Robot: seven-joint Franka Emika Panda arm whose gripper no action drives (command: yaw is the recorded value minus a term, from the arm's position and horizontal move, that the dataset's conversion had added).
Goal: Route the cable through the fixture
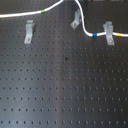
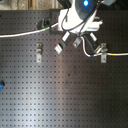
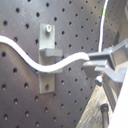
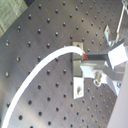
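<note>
The white cable (image 1: 20,14) crosses the black perforated board in both exterior views, with a green band (image 1: 44,10). It leaves the first exterior view's top edge, comes back down past the middle clip (image 1: 76,20), and runs through the right clip (image 1: 107,32) between a blue band (image 1: 95,35) and a yellow band (image 1: 120,34). The fixture's left clip (image 1: 29,31) holds nothing. My gripper (image 3: 93,64) is shut on the cable (image 3: 30,59) just beside a grey clip (image 3: 47,75), which the cable crosses. The second wrist view shows the gripper (image 4: 91,65) and the cable (image 4: 40,62). The gripper (image 2: 68,41) hangs over the middle clip.
The arm (image 2: 82,12) fills the top of the second exterior view. A small blue object (image 2: 1,84) lies at the second exterior view's left edge. The board (image 1: 65,90) in front of the clips carries only rows of holes.
</note>
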